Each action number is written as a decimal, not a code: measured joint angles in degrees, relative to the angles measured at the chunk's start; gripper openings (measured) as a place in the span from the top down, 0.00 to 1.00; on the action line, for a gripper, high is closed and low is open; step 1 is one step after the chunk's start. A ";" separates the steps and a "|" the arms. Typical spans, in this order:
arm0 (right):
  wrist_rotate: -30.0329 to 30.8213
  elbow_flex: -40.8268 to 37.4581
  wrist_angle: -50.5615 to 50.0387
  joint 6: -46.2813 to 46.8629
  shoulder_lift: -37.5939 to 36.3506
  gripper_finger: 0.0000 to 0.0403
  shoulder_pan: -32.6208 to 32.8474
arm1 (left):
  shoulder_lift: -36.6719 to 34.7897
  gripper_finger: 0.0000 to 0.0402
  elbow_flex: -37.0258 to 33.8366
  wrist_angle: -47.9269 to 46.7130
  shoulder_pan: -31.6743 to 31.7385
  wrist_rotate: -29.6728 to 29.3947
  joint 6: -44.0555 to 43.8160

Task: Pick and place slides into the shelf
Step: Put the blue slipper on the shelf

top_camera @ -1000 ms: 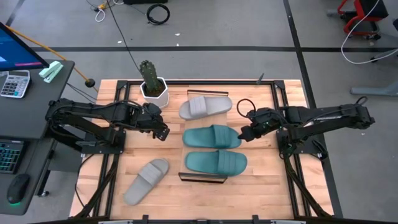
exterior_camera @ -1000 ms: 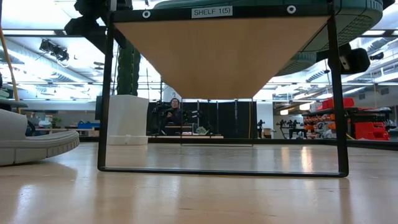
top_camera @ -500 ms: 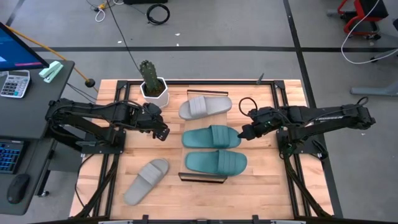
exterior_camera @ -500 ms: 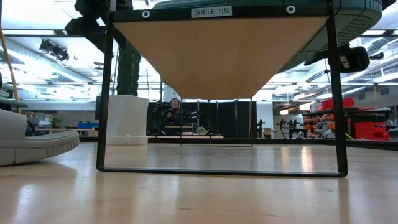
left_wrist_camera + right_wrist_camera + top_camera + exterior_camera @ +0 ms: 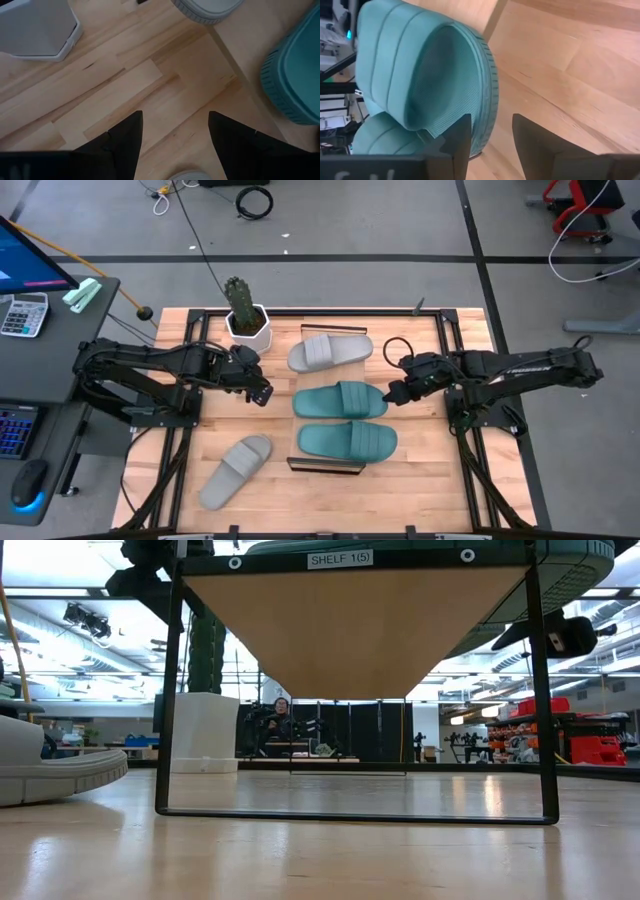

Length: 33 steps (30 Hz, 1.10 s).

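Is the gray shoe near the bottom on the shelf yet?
No. That grey slide lies on the wooden tabletop, left of the shelf; the other three slides sit on it.

Shelf (image 5: 372,388) bears three slides; fourth lies on table (image 5: 420,480).

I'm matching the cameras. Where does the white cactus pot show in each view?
High: white cactus pot at the table's far edge, left of the shelf.
Low: left of centre, behind the shelf's leg.
Left wrist: a corner.
Right wrist: not in it.
Shared landmark: the shelf.
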 joint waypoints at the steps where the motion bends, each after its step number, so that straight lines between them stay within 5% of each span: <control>1: -0.03 0.00 0.06 0.11 0.20 0.62 0.00 | 0.00 0.42 0.00 -0.02 0.00 0.00 -0.02; 13: -0.13 0.00 3.85 -0.18 3.35 0.65 0.00 | 0.00 0.42 0.00 0.13 0.00 -0.46 -0.06; 25: -0.07 -0.02 4.12 -0.29 3.11 0.88 -0.02 | 0.00 0.42 0.00 0.39 0.00 -0.46 0.07; 33: -0.17 -0.04 3.78 0.59 1.84 0.88 0.00 | 0.00 0.42 0.00 0.37 0.00 -0.63 0.10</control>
